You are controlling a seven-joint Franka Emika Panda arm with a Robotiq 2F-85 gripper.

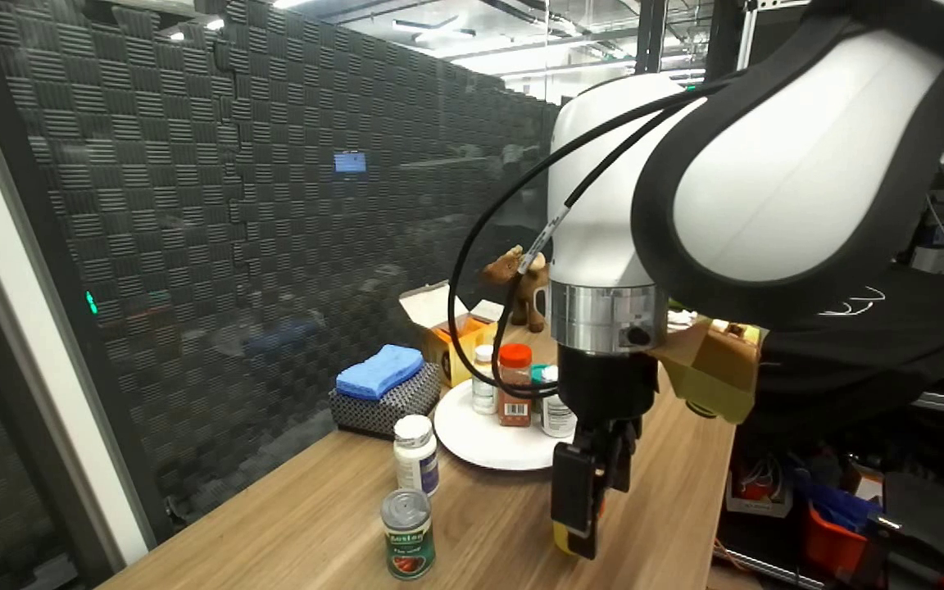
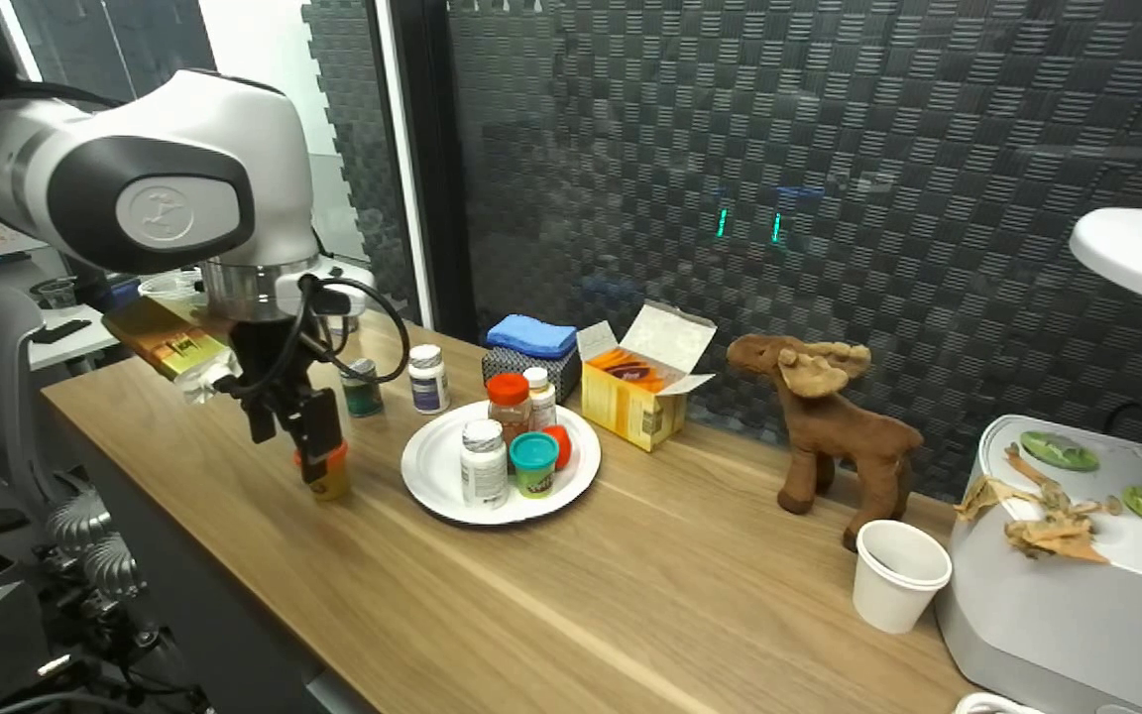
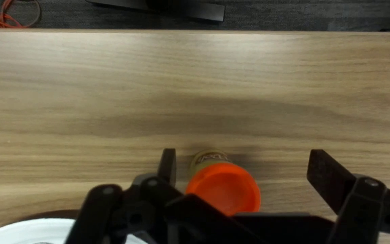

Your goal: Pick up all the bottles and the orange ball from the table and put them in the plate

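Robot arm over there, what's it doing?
The white robot arm has its open black claw around a yellow tub with an orange lid, not gripping it yet. A red-capped bottle, two white bottles and a green tub with a teal lid are on the round white plate. A white bottle with a purple label and a green metal can stand on the wooden table.

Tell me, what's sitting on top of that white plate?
On the plate: a red-capped jar, two white-capped bottles, a teal-lidded tub and an orange-red ball, partly hidden behind the tub. The surface directly beneath them is covered.
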